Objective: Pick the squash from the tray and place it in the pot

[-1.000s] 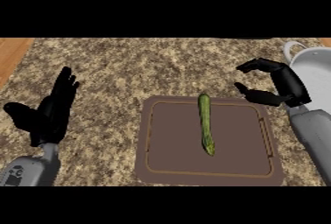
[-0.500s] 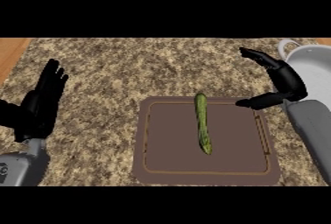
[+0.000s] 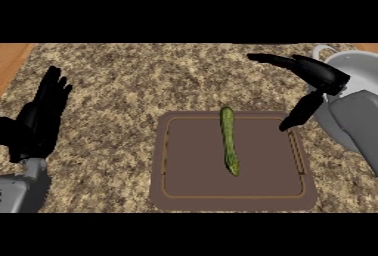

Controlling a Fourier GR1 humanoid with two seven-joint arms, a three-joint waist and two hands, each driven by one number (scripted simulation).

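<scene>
- Two hands show, and only the right hand (image 3: 319, 80) has changed much over the last second: its fingers, curled like a claw a second ago, are now spread out, with the fingers stretched toward the far left and the thumb hanging down toward the tray (image 3: 232, 200).
- That hand is open and holds nothing; its thumb tip hangs over the tray's right rim, though whether it touches cannot be told.
- Over the same second the forearm has swung up and in from the view's right edge, so the hand now stands between the pot (image 3: 353, 65) and the tray.
- My reading: this opening is the pre-shape for a grasp, so the task is at its reach stage; nothing has been picked up yet.
- The squash (image 3: 229, 141) lies flat on the tray, unmoved through all three pictures, long axis running away from the robot, about at the tray's middle.
- From the right hand, the squash is to the left and nearer the robot, apart from the thumb tip with bare tray between them.
- The pot sits just behind and to the right of that hand, partly hidden by the forearm, so the carry afterwards should be short.
- The left hand (image 3: 37, 122) rests open, fingers up, at the view's left side, well apart from the tray; it has only drifted slightly.
</scene>
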